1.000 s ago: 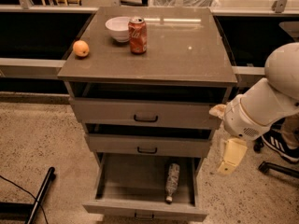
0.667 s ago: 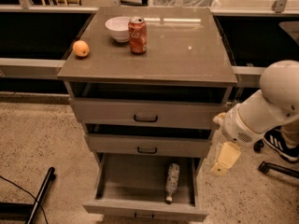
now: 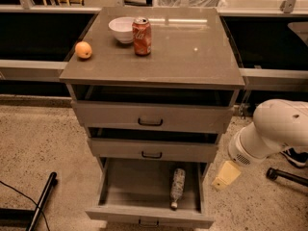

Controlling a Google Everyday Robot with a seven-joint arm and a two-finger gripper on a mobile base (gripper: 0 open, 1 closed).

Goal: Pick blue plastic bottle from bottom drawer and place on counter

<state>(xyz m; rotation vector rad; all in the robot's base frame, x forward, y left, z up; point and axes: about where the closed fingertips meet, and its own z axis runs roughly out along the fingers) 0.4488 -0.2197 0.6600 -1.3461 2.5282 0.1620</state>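
Note:
The blue plastic bottle [image 3: 177,186] lies on its side in the open bottom drawer [image 3: 149,213], near the right wall, with its capped neck toward the drawer front. My gripper [image 3: 226,175] is a pale yellow piece at the end of the white arm [image 3: 276,129]. It hangs to the right of the cabinet, outside the drawer, at about the bottom drawer's height and apart from the bottle. The counter [image 3: 187,52] is the grey-brown cabinet top above.
On the counter stand a red soda can [image 3: 141,36], a white bowl [image 3: 121,29] and an orange [image 3: 83,49], all on its left half. The two upper drawers are slightly open. A black bar [image 3: 42,201] lies on the floor at lower left.
The arm and gripper have moved lower and a little left, closer to the bottom drawer's right side. The bottle has not moved.

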